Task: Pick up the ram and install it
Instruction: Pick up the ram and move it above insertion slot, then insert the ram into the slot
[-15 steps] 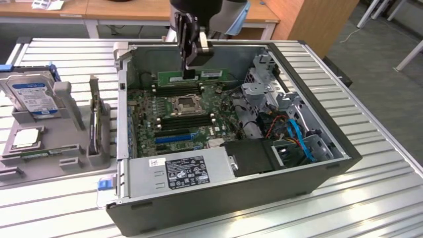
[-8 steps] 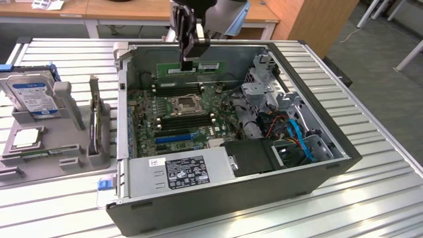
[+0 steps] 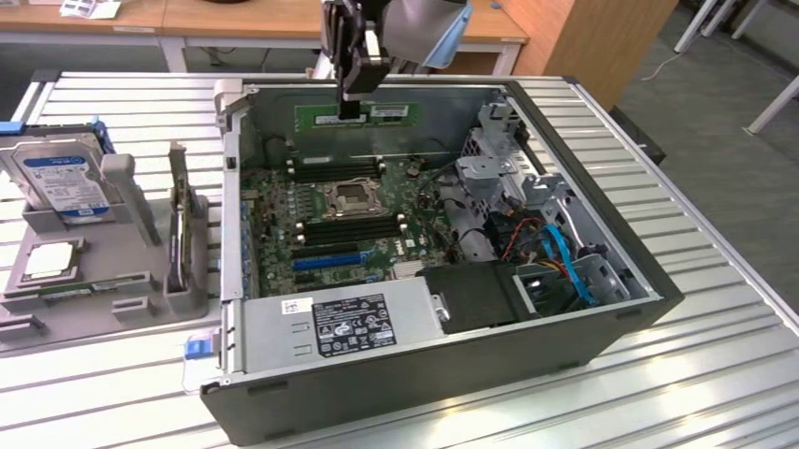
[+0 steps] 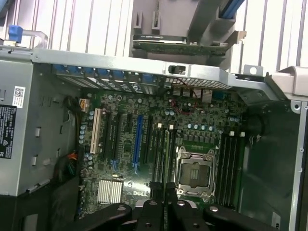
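Observation:
In the exterior view the ram (image 3: 358, 115), a long green stick with a white label, hangs lengthwise over the open computer case (image 3: 437, 383). My gripper (image 3: 355, 92) comes down from above and is shut on the ram's top edge. The stick hovers above the motherboard (image 3: 337, 220), high over the near memory slots, on the power-supply side of the CPU socket (image 3: 350, 196). In the wrist view my black fingers (image 4: 149, 214) frame the board, with the memory slots (image 4: 163, 154) and the socket (image 4: 192, 173) below them.
A grey fixture (image 3: 119, 299) at the exterior view's left holds a silver hard drive (image 3: 63, 182) with a blue label, an upright expansion card (image 3: 181, 220) and a CPU chip (image 3: 50, 260). Inside the case sit the power supply (image 3: 343, 323) and a drive cage with blue cables (image 3: 562, 262).

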{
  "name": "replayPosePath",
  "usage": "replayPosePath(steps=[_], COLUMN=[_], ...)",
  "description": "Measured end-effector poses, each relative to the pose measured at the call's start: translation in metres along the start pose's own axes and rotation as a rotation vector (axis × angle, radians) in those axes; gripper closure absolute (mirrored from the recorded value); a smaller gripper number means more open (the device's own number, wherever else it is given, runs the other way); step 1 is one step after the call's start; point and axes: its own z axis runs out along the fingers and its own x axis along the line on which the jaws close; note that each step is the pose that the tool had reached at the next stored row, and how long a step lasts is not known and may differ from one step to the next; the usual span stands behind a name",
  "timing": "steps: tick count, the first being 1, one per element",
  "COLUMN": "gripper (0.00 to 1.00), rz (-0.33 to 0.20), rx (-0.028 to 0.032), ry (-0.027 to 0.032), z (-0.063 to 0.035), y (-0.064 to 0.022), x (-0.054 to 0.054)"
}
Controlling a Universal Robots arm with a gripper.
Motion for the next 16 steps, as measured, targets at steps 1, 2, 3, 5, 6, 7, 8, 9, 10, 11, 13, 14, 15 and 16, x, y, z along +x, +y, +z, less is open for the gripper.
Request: replayPosePath(steps=[1,2,3,5,6,7,8,9,10,11,13,14,15,16], gripper=[0.87,0.87,0.87,0.87,0.87,0.87,0.87,0.87,0.87,0.87,0.87,0.87,0.87,0.87], rz=[0.0,0.0,0.0,0.0,0.0,0.0,0.0,0.0,0.0,0.0,0.0,0.0,0.0,0.0], rx=[0.0,0.0,0.0,0.0,0.0,0.0001,0.0,0.0,0.0,0.0,0.0,0.0,0.0,0.0001], ry=[0.0001,0.0,0.0,0.0,0.0,0.0,0.0,0.0,0.0,0.0,0.0,0.0,0.0,0.0], z=[-0.0001,0.0,0.0,0.0,0.0,0.0,0.0,0.0,0.0,0.0,0.0,0.0,0.0,0.0], y=[0.0,0.0,0.0,0.0,0.0,0.0,0.0,0.0,0.0,0.0,0.0,0.0,0.0,0.0], x=[-0.0002,-0.0002,-0.0002,-0.0002,-0.0002,-0.0002,-0.0002,-0.0002,-0.0002,-0.0002,-0.0002,-0.0002,-0.0002,-0.0002])
